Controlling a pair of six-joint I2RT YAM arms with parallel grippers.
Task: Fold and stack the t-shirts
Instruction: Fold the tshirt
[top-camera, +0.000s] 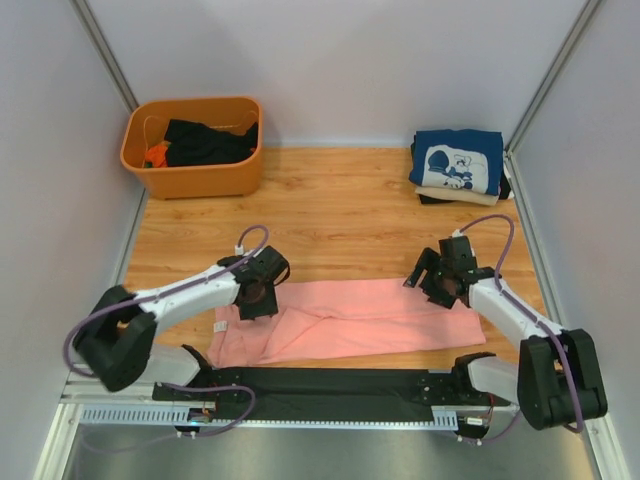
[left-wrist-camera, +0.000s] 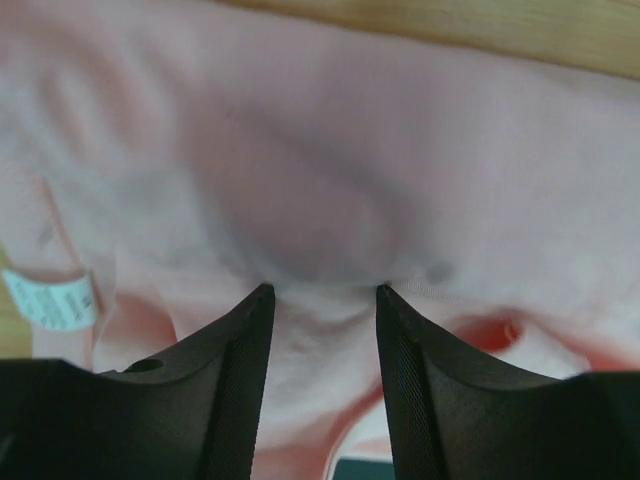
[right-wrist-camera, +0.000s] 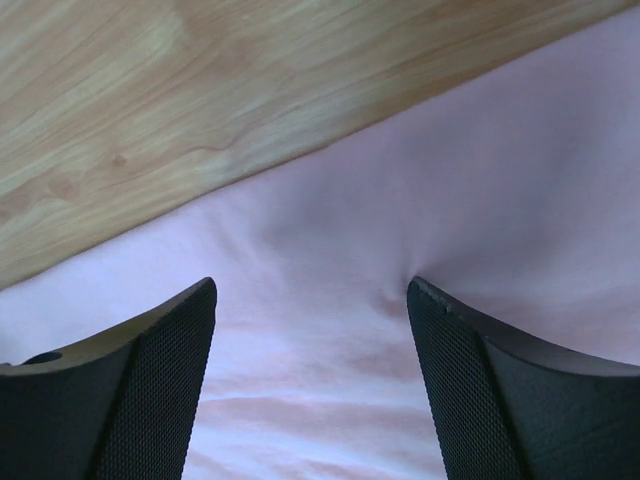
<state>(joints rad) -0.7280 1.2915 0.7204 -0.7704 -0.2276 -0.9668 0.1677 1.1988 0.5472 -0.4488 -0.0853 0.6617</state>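
Handling a plain salmon-pink cloth t-shirt, lying part-folded across the near side of the pale wooden tabletop. Pressing the black two-finger left gripper into its left end, jaws partly open, cloth puckering between the tips, not clamped. Resting the black right gripper on its right end by the far edge, jaws wide apart, gripping nothing. Noting a folded navy t-shirt with white cartoon print topping the far-right stack. Risking a shallow pinch: catching only the top layer, or sliding off the edge, and dragging the fold crooked. Losing sleeves and collar from sight; guessing at perhaps two layers under the tips.
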